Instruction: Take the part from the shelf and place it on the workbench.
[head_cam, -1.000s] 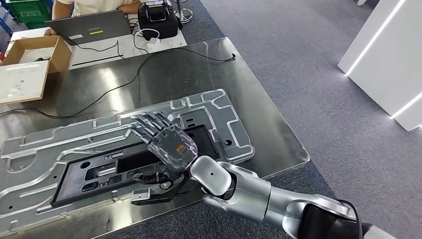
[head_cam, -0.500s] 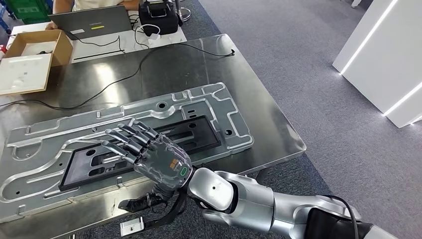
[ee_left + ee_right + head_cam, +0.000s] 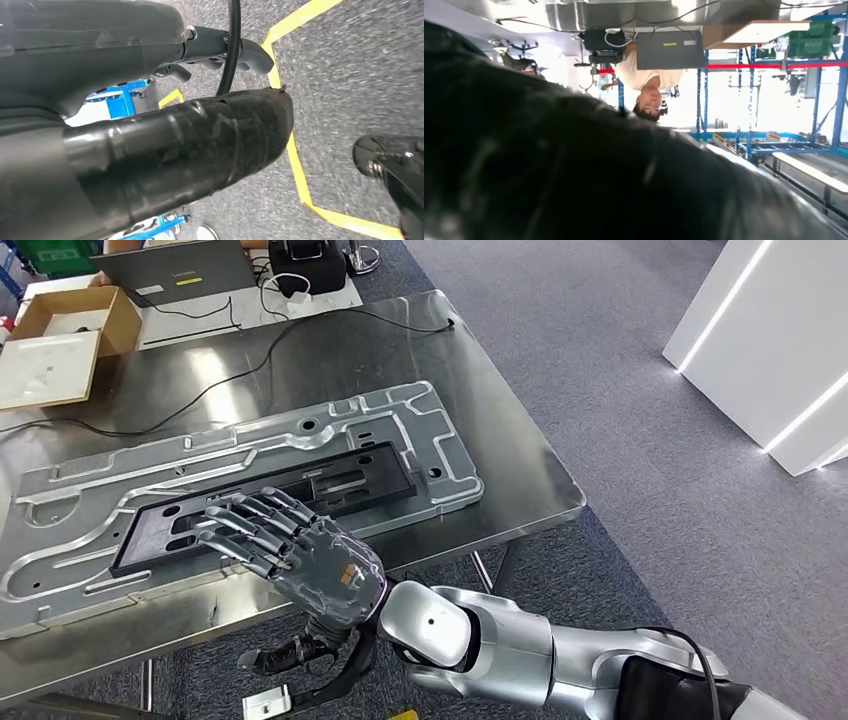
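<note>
The part, a long black rectangular frame (image 3: 335, 485), lies flat on a silver machined plate (image 3: 445, 445) on the steel workbench (image 3: 500, 400). My right hand (image 3: 300, 555) hovers over the bench's near edge with fingers spread and nothing in them; its fingertips (image 3: 225, 520) overlap the part's near side in the head view. Up close, the right hand (image 3: 574, 165) is a dark blur. My left hand (image 3: 125, 100) hangs over grey carpet, thumb and fingers apart, holding nothing.
A cardboard box (image 3: 65, 320) and a laptop (image 3: 175, 265) stand at the far end of the bench, and a black cable (image 3: 240, 365) crosses it. A white panel (image 3: 760, 350) stands at the right. Yellow tape (image 3: 295, 165) marks the floor. A person sits behind the laptop (image 3: 671, 50).
My right hand has lifted off the black part and drawn back to the bench's near edge. The part stays on the plate. The camera has shifted too.
</note>
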Robot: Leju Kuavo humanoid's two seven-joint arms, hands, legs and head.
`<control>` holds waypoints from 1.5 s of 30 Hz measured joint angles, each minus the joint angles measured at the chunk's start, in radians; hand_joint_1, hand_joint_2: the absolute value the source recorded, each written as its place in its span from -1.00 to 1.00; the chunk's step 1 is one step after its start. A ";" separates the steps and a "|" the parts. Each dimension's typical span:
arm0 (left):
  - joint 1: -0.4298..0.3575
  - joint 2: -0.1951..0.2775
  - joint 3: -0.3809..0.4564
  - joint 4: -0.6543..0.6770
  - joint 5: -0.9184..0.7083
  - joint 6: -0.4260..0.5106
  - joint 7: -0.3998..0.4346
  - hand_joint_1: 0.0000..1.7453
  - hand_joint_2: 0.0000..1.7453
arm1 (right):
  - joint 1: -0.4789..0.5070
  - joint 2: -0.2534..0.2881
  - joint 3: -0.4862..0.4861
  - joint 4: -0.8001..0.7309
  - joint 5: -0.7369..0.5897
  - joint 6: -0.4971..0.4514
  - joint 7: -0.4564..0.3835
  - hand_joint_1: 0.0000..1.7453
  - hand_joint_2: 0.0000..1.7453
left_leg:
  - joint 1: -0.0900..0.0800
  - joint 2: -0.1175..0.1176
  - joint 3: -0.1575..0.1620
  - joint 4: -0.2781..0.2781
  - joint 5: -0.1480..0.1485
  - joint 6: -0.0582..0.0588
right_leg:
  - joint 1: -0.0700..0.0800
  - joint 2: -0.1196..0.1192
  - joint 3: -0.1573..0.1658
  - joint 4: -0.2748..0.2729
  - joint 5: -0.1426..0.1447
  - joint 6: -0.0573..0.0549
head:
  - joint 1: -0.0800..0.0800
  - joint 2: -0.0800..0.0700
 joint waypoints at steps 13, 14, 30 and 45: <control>-0.002 -0.001 -0.001 0.000 -0.012 0.000 -0.001 -1.00 -1.00 | 0.007 -0.015 0.006 -0.001 0.000 0.002 0.005 -1.00 1.00 | -0.015 -0.033 -0.087 -0.075 0.096 0.067 | 0.002 0.009 0.001 0.206 -0.129 0.027 | 0.000 0.000; -0.003 -0.002 -0.001 0.000 -0.013 0.000 -0.001 -1.00 -1.00 | 0.006 -0.016 0.007 -0.001 0.000 0.002 0.005 -1.00 1.00 | -0.017 -0.042 -0.098 -0.075 0.106 0.066 | 0.006 0.025 0.052 0.137 -0.114 0.012 | 0.000 0.000; -0.003 -0.007 -0.002 0.000 -0.013 0.001 0.004 -1.00 -1.00 | 0.019 -0.027 0.026 -0.006 0.000 0.000 0.007 -1.00 1.00 | 0.023 0.031 -0.072 0.035 0.046 -0.047 | -0.024 -0.086 0.029 -0.034 -0.004 0.014 | -0.003 0.000; -0.009 -0.009 -0.001 -0.001 -0.013 0.001 0.005 -1.00 -1.00 | 0.019 -0.045 0.035 -0.011 -0.010 0.001 0.004 -1.00 1.00 | -0.032 -0.068 -0.166 -0.048 0.147 0.069 | 0.029 0.031 0.093 0.138 -0.154 -0.039 | -0.002 0.000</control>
